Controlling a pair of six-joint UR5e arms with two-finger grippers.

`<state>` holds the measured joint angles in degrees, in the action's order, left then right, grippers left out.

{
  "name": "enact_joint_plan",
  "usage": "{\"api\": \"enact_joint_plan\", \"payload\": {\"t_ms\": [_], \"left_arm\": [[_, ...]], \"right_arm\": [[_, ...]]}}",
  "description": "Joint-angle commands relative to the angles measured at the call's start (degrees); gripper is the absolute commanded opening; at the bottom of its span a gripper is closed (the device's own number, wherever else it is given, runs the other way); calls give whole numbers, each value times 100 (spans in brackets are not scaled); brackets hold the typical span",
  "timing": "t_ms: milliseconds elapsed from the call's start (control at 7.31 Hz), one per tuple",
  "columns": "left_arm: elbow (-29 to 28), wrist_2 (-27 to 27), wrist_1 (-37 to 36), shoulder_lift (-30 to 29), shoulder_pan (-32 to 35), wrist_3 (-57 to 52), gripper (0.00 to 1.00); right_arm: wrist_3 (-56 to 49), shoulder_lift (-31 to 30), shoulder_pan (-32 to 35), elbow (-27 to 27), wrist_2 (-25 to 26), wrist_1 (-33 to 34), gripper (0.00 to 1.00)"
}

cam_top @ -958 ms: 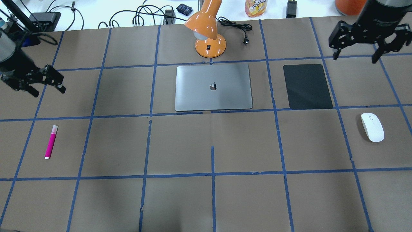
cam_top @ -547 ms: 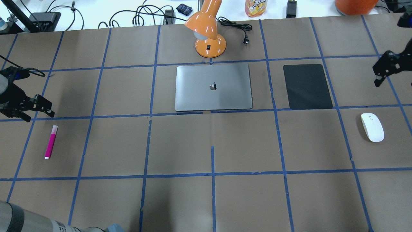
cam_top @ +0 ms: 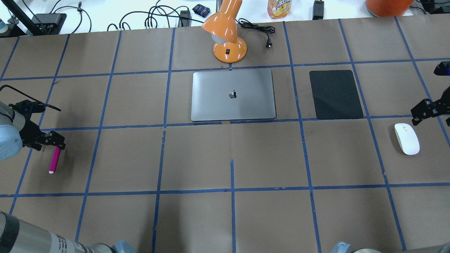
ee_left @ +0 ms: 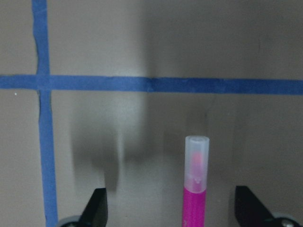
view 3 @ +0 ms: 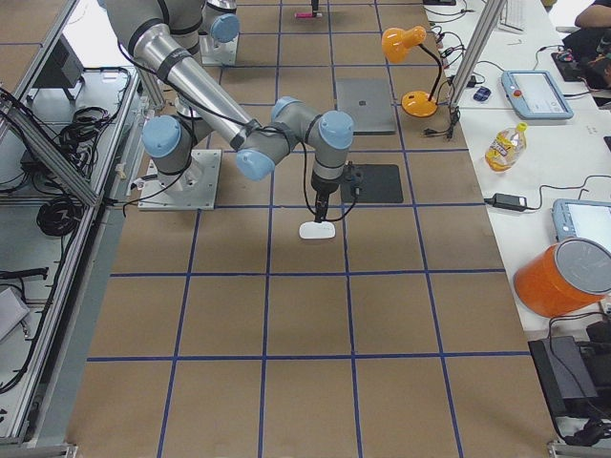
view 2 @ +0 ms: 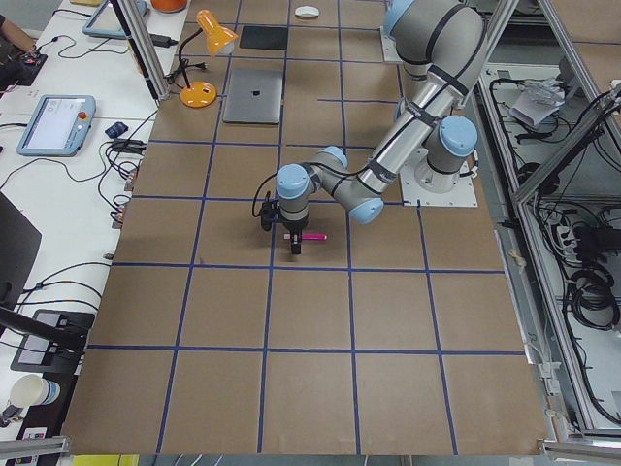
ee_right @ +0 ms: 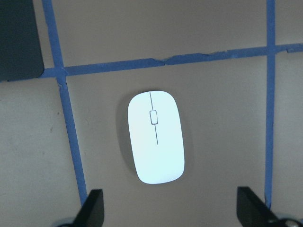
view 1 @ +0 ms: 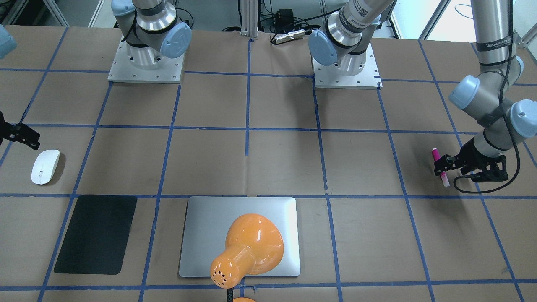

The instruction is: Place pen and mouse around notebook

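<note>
The magenta pen [cam_top: 54, 160] lies on the brown table at the left. My left gripper [cam_top: 51, 144] hangs open over its capped end; in the left wrist view the pen [ee_left: 195, 189] lies between the spread fingers, nearer the right one. The white mouse [cam_top: 406, 138] rests at the right. My right gripper [cam_top: 433, 117] hovers open just behind it, and the right wrist view shows the mouse [ee_right: 155, 137] ahead of the spread fingertips [ee_right: 92, 210]. The silver notebook [cam_top: 232, 95] lies closed at centre back, far from both grippers.
An orange desk lamp [cam_top: 228, 35] stands just behind the notebook, its shade leaning over it in the front-facing view. A thin black mat [cam_top: 335, 94] lies between notebook and mouse. Cables, a plug [cam_top: 268, 44] and a bottle line the far edge.
Both arms have moved toward the near side and down. The left gripper has come from behind the pen to over its cap end; the right gripper has closed in behind the mouse.
</note>
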<state>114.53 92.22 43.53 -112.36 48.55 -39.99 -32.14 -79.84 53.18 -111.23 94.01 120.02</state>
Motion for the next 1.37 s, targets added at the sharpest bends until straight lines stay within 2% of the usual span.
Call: {"api": "enact_joint_plan", "payload": {"t_ms": [0, 137, 547, 821, 1095, 1232], "left_arm": [[79, 120, -30, -5, 31, 0, 42], [70, 121, 49, 21, 32, 0, 26], [17, 104, 322, 135, 49, 0, 5], [-96, 112, 767, 362, 154, 227, 4], [-115, 95, 1681, 915, 915, 1820, 4], [-97, 69, 1998, 1144, 1311, 2594, 4]], "right_arm": [[-520, 598, -53, -136, -487, 573, 100], [-556, 732, -53, -223, -480, 914, 100], [-548, 900, -62, -259, -427, 953, 100], [-557, 1092, -62, -277, -401, 1049, 100], [-539, 1137, -62, -399, -279, 1199, 100], [-548, 1128, -62, -435, -234, 1216, 89]]}}
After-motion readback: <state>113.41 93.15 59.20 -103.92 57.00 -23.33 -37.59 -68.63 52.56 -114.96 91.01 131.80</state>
